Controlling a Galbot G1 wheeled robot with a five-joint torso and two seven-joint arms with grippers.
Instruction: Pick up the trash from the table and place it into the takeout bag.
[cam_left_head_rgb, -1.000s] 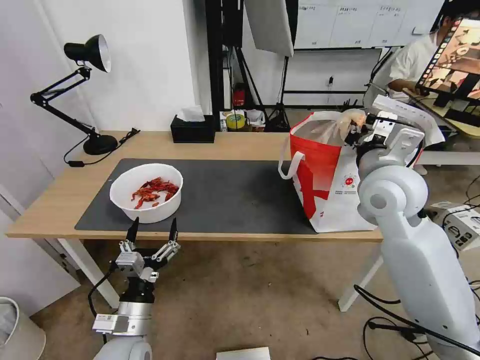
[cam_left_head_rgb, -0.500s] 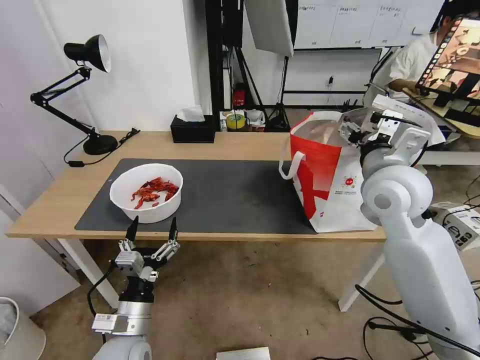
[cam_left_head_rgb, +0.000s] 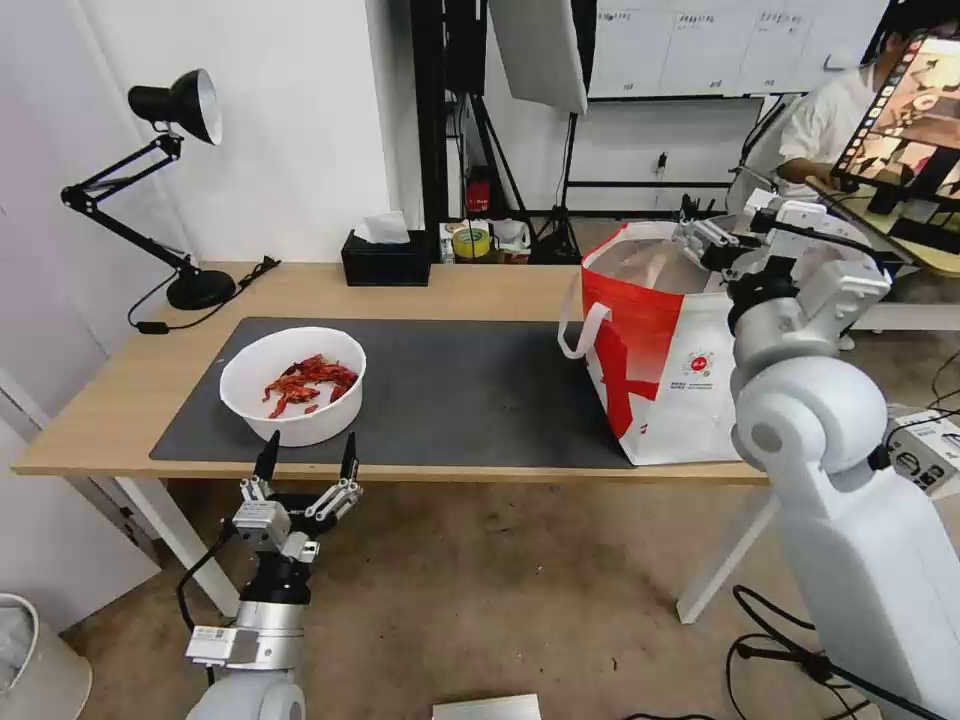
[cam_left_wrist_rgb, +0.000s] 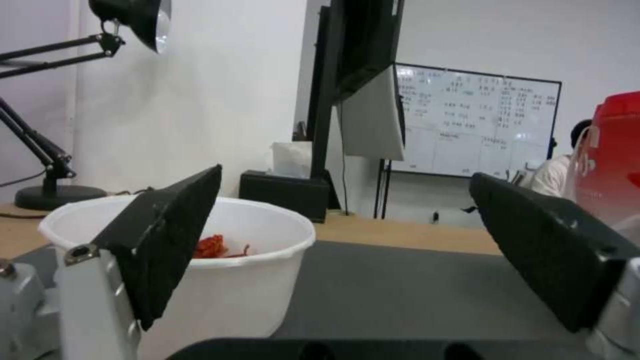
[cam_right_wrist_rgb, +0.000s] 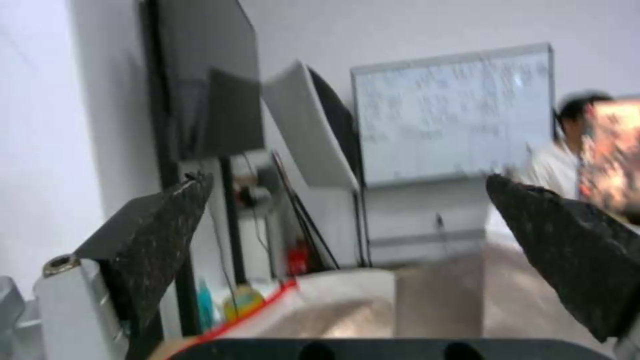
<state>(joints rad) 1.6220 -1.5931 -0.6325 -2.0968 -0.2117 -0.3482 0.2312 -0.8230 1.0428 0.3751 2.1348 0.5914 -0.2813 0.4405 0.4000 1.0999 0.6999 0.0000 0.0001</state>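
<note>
**Right gripper spread over the bag mouth, bowl waiting on the mat**

The right gripper (cam_left_head_rgb: 712, 238) hangs above the far rim of the takeout bag (cam_left_head_rgb: 668, 360), fingers wide apart and holding nothing. That bag stands upright at the right end of the counter (cam_left_head_rgb: 460, 290), foil lining showing. Well away from the bag, on the dark mat (cam_left_head_rgb: 470, 390), sits the white bowl of crayfish shells (cam_left_head_rgb: 294, 384). Just in front of the bowl, above counter height, the left gripper (cam_left_head_rgb: 307, 463) waits, fingers spread, empty.
</note>
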